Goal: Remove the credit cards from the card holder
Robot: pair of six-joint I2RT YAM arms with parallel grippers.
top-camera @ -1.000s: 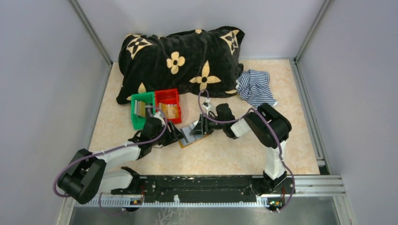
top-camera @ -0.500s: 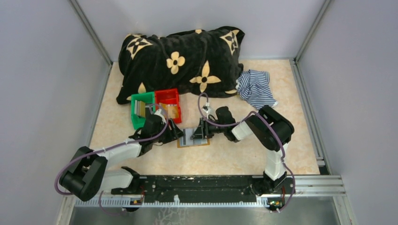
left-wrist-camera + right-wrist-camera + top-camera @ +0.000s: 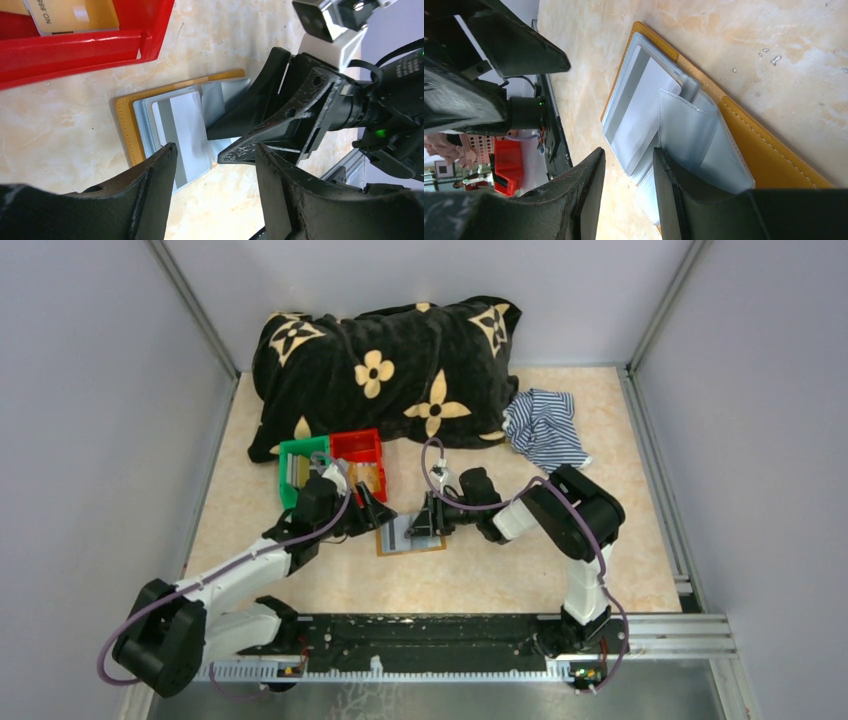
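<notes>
Card holder (image 3: 405, 543) lies open left of the middle of the bench (image 3: 560, 550), unmoved from half a second ago; right gripper (image 3: 629, 152) sits narrowly parted on its pockets, while left gripper (image 3: 216, 149), agape and empty, has edged toward the red bin (image 3: 356, 434).

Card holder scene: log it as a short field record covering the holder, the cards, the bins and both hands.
holder: tan-orange bifold card holder with grey-blue pockets, lying open on the beige marbled table
card in holder: greyish-white flat card, in a pocket
left hand: open, empty, over the holder
right hand: fingers slightly apart, tips at the holder's pocket panels
bins: red plastic bin holding a yellowish card, with a green plastic bin beside it
</notes>
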